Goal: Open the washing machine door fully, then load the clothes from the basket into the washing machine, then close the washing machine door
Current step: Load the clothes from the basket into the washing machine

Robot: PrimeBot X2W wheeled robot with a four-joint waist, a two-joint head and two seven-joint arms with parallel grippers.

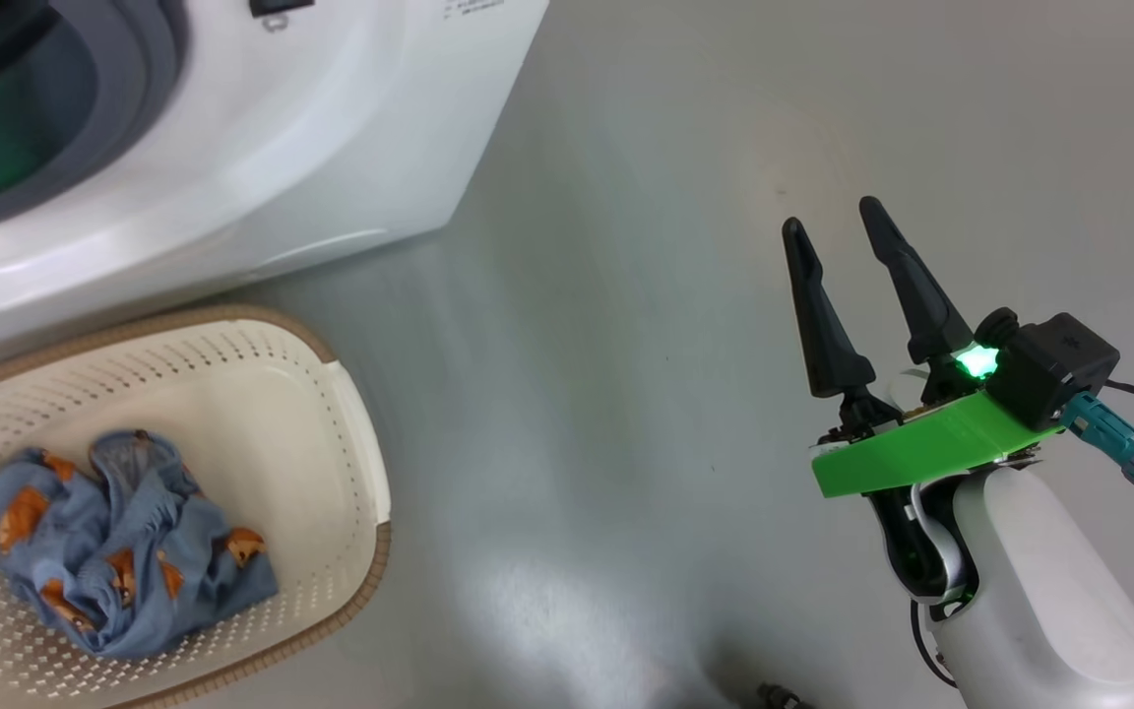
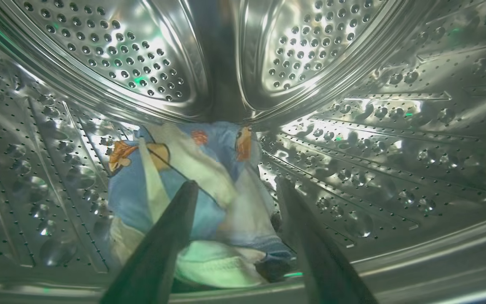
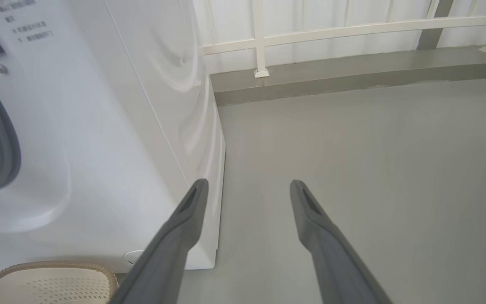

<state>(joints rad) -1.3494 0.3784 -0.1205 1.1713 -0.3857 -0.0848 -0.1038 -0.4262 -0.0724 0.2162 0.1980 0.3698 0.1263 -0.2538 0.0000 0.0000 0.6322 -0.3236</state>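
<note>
Right, we had the left hand (image 2: 236,181) deep inside the drum (image 2: 120,55) of the washing machine (image 1: 331,128). Its fingers were spread wide and gripped nothing. A blue bear-print garment (image 2: 209,169) was heaped on the drum's floor against the back wall, just beyond the tips. That piece looked delivered, we reckoned.

To do this step well, we wanted the arm drawn straight back along the line of the fingers. The tips had to ride above the cloth so no fold snagged and came out with them, and they had to stay off the grey gasket (image 1: 158,49) at the mouth.

The right hand (image 1: 831,214) hung over bare floor (image 1: 626,345), well apart from everything, fingers likewise parted and empty. More clothes (image 1: 124,542) lay bunched toward the near left corner of the basket (image 1: 360,463), which stood on the floor just beside the machine's front. The next reach, we judged, belonged there.
</note>
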